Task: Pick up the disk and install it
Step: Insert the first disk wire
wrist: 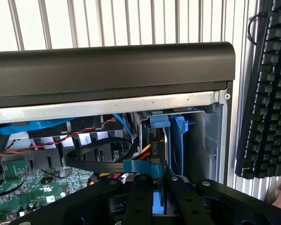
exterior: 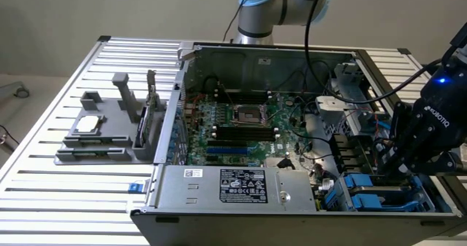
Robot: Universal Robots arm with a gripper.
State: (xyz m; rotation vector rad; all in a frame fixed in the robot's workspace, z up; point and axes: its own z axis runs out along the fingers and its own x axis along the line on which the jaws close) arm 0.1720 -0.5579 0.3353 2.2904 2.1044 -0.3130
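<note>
Bright blue-framed disk [wrist: 177, 140], green motherboard [exterior: 241, 123], black keyboard [wrist: 267, 84], silver slatted table [exterior: 58, 197], grey fixture [exterior: 102, 145]

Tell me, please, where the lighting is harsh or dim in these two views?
Exterior view: the slatted table is evenly bright, the computer case interior shadowed, and a blue light glows on the gripper. Wrist view: the table behind glares almost white, so the case's black edge and the disk between the fingers sit in shade.

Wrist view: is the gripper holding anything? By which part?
Seemingly yes: the gripper's fingers pinch the flat silver-grey metal disk by the end edge of its bright blue plastic carrier. The disk stands on edge in the black computer case's bay.
</note>
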